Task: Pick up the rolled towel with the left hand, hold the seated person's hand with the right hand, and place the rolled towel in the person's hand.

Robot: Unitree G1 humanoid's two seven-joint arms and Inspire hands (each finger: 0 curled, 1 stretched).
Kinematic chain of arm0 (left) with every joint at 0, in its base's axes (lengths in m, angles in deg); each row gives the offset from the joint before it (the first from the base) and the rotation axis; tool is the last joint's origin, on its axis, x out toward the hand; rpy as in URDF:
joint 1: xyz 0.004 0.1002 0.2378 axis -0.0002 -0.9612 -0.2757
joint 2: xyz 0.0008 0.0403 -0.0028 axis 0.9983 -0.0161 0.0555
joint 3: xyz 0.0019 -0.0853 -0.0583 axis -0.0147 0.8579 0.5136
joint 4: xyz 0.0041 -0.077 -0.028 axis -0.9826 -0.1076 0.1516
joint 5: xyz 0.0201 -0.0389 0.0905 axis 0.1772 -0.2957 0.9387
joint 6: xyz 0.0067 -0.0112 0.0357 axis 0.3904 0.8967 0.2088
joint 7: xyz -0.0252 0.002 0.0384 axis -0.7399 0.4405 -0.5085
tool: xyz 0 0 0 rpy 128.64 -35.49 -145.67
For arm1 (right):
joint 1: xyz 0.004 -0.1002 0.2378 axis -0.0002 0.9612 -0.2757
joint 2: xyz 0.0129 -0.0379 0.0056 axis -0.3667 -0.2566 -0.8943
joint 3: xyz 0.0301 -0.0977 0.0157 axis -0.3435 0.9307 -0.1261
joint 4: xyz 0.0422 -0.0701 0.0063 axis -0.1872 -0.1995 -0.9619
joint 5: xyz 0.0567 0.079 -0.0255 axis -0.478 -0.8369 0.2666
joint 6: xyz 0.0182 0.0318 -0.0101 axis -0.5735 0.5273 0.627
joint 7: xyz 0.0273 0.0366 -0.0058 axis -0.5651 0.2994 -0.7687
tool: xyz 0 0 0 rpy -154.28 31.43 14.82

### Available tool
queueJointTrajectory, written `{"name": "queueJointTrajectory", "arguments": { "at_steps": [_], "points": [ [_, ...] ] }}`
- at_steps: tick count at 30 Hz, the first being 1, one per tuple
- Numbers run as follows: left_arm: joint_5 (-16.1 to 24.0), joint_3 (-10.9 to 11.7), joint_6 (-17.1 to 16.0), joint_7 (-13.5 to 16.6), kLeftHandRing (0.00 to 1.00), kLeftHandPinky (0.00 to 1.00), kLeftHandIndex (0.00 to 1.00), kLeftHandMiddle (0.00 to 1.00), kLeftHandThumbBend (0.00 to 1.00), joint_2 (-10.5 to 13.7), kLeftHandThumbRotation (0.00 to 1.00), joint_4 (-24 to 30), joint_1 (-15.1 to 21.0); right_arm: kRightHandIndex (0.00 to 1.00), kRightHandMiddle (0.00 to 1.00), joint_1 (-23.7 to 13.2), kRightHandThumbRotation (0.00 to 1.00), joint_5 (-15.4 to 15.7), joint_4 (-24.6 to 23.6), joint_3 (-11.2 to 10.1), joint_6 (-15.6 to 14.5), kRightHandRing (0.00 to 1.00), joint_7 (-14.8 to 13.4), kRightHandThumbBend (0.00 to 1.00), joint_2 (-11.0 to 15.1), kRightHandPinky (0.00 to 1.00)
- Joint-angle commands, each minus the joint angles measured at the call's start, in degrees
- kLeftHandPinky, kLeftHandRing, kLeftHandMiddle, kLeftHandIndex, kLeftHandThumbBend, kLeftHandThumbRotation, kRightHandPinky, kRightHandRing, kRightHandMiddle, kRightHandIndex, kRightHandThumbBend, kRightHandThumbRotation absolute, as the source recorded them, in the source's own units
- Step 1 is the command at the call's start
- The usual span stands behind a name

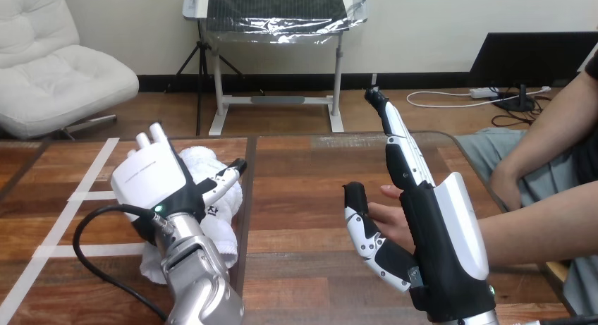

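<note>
- On the left, the left hand [148, 175] is seen bent down over the towel [220, 223]; its thumb is laid across the towel's top on the right side, and the fingers are pointed away past the towel's left side, not closed round it, so the towel is taken as not yet gripped.
- The towel is on the table [303, 198], left of centre, under and around that hand; it does not look lifted.
- On the right, the right hand [441, 251] is held edge-on with its fingers straight and pointing far and its thumb spread to the left: open, nothing clasped.
- The person's hand [389, 221] is found in the gap between that thumb and the palm, touching or just beside the palm; which of the two cannot be told.
- The person's forearm [536, 233] is brought in from the right edge.
- The step in hand is judged to be the double take: towel not yet gripped, person's hand not yet held.
- Next, a close of the right thumb and fingers round the person's hand is called for, gently, and a grip and lift of the towel across to the right.
- Hidden: the left fingertips behind the hand's own back, the towel's underside, and most of the person's palm behind the right hand.
</note>
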Motion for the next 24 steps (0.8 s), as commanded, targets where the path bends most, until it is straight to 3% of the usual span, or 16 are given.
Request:
{"name": "queueJointTrajectory", "arguments": {
  "at_steps": [1, 16, 24],
  "points": [
    [-0.63, -0.40, 0.58, 0.39, 0.94, 0.89, 1.00, 1.00, 0.92, 1.79, 0.88, -1.77, 5.47, 1.00, 1.00, -1.97, 0.00, -0.08, -3.28, -0.39, -0.88, 1.00, 0.47, 0.00, -0.03, 1.00],
    [-3.39, -1.31, 2.31, -0.76, 0.95, 0.91, 1.00, 1.00, 0.95, 2.79, 0.89, -4.97, 7.14, 1.00, 1.00, -1.59, 0.00, -0.71, -4.37, -0.60, -2.35, 1.00, 2.17, 0.00, 0.37, 1.00],
    [-3.89, -2.32, 3.08, -1.64, 0.92, 0.86, 0.99, 0.97, 0.96, 3.29, 0.91, -7.34, 8.17, 1.00, 1.00, -1.60, 0.00, -1.09, -4.70, -0.69, -2.55, 1.00, 2.87, 0.00, 0.63, 1.00]
  ]
}}
